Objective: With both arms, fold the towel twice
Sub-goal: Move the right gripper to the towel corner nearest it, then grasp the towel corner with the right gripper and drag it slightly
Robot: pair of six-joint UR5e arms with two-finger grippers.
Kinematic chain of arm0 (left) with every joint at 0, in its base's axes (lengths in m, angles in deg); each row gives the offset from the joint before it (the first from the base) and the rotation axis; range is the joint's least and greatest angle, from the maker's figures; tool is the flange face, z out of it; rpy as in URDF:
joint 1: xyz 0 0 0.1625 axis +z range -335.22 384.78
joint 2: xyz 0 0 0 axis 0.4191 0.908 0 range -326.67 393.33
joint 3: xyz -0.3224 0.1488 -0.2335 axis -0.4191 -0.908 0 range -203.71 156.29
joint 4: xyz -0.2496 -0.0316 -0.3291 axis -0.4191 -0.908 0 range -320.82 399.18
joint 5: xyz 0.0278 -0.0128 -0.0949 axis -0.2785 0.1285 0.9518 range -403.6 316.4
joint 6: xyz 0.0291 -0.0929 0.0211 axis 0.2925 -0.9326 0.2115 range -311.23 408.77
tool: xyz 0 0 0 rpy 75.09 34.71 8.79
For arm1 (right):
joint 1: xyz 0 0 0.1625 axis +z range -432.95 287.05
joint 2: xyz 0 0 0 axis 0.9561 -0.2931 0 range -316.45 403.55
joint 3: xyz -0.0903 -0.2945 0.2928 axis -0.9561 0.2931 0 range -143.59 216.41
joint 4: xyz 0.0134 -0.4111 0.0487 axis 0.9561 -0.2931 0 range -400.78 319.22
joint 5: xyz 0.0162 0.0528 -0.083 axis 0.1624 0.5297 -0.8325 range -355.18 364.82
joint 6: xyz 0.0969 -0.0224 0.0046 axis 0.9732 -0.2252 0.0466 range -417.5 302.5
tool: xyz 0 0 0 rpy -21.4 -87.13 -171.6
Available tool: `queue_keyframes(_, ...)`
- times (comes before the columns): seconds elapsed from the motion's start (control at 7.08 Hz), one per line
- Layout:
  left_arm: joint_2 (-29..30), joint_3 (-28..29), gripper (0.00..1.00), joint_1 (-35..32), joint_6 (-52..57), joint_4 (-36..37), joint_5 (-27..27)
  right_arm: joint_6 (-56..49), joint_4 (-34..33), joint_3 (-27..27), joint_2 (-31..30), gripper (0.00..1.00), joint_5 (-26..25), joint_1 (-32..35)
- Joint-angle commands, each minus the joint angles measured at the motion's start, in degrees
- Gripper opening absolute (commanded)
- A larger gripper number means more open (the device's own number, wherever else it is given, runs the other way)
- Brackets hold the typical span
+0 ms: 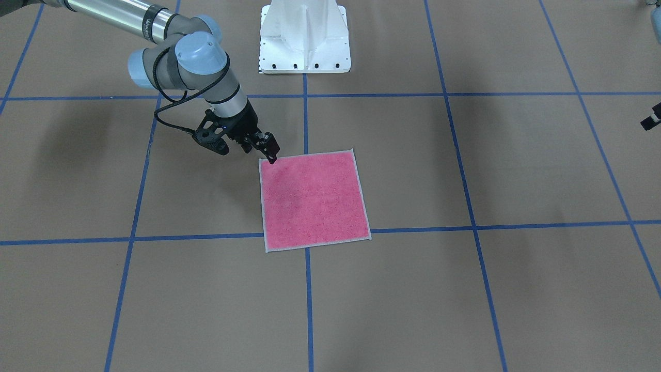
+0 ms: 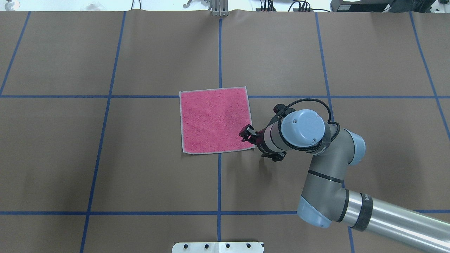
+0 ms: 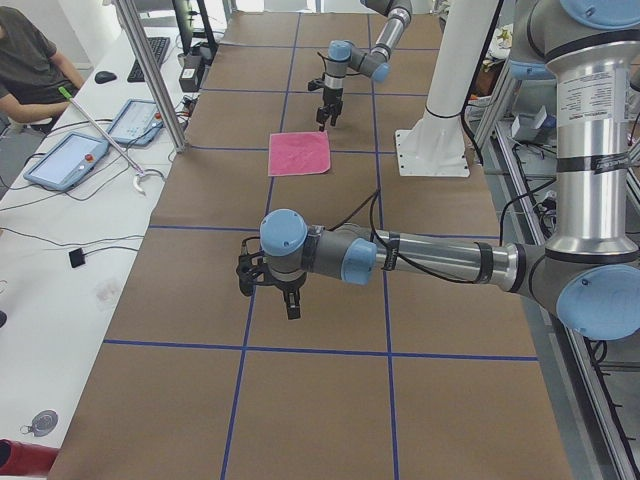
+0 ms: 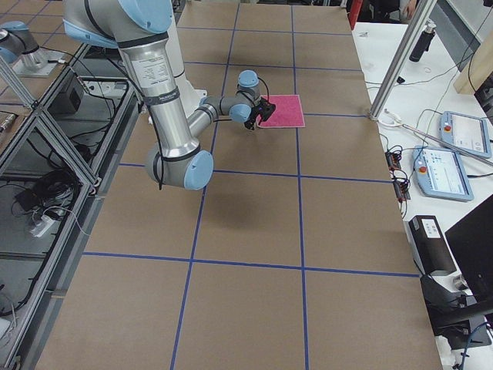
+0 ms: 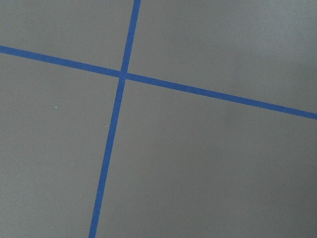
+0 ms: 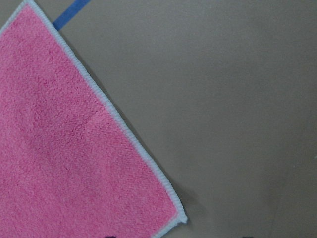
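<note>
The towel (image 1: 315,201) lies flat and unfolded on the brown table, pink face up, with a light grey border; it also shows in the overhead view (image 2: 215,119) and in the right wrist view (image 6: 64,163). My right gripper (image 2: 246,133) hangs over the towel's corner nearest the robot on its right side, fingers wide apart and holding nothing; the front view shows it at that corner (image 1: 269,154). My left gripper (image 3: 268,295) hovers over bare table far from the towel; only a sliver shows at the front view's right edge (image 1: 650,118). I cannot tell whether it is open.
The white bolted pedestal (image 1: 304,36) stands at the robot's side of the table, behind the towel. Blue tape lines (image 5: 119,99) grid the table. A side bench with tablets (image 3: 70,160), a metal post (image 3: 160,80) and a seated operator runs along the far edge.
</note>
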Motion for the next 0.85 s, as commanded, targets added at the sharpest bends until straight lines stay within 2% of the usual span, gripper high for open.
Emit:
queue_keyframes(0.0,0.0,0.0,1.00,0.0,0.0,0.0,0.0,-0.2,0.0,0.1,0.0,0.81,0.0,0.1)
queue_keyframes(0.14,0.0,0.0,1.00,0.0,0.0,0.0,0.0,-0.4,-0.1,0.2,0.0,0.77,0.0,0.1)
queue_keyframes(0.71,0.0,0.1,1.00,0.0,0.0,0.0,-0.1,-0.2,-0.1,0.9,0.1,0.74,0.1,0.0)
